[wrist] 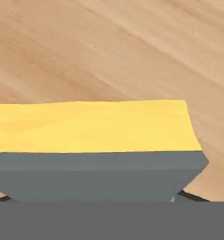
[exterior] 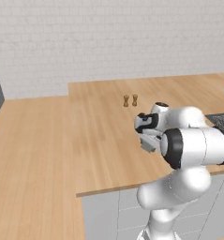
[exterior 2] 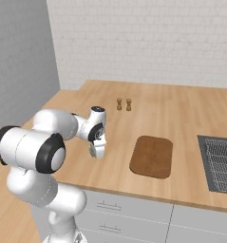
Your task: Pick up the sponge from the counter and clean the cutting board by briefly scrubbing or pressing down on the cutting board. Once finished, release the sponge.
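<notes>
The sponge (wrist: 92, 140) sits right up against the hand camera, its yellow layer and grey-green layer spanning most of that view with bare counter (wrist: 132, 47) behind it, which reads as the pad being held in the gripper (exterior 2: 97, 151); the jaws look closed on it, though the fingertips themselves are mostly hidden under the pad. In the right base view the gripper points down, low over the counter's front part, and a small greenish bit shows at its tip. The board (exterior 2: 152, 155) lies on the counter to the arm's right, apart from the gripper, with nothing on it. Two shakers (exterior 2: 124, 104) stand further back, well clear of the path. A dark gridded panel (exterior 2: 220, 162) is set in the counter beyond the board. The step in hand looks like the carry from pickup to board. To do it well, keep the grip firm, lift enough that the pad's lower edge does not drag on the worktop, travel sideways until the gripper is over the board's middle, then lower straight down so the pad meets the wood flat. Press or rub briefly within the board's edges, and only then open the jaws.
</notes>
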Robot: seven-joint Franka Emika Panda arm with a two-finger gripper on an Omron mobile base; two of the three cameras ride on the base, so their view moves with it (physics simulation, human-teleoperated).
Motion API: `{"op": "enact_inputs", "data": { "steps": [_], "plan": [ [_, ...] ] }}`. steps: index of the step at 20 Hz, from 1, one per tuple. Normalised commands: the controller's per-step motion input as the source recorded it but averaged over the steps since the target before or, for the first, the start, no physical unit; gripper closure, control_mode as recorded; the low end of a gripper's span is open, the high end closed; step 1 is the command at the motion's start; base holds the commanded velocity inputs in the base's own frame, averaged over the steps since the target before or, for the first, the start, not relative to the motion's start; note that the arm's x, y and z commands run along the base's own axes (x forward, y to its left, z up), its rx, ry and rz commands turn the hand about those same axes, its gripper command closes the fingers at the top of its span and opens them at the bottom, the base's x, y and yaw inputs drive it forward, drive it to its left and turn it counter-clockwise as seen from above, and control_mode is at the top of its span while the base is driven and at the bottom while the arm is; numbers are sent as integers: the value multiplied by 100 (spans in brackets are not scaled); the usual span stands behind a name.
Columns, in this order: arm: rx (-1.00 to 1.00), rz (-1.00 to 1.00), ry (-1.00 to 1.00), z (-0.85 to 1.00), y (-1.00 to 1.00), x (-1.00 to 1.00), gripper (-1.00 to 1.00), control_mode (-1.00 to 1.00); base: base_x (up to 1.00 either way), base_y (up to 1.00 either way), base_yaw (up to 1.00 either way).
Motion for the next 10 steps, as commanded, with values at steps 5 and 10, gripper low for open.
{"op": "enact_inputs", "data": {
  "steps": [5,10],
  "plan": [
    [-2,6,-8,21,4,50,-100,-100,0,0,0],
    [-21,0,0,51,16,3,-100,-100,0,0,0]
  ]
}}
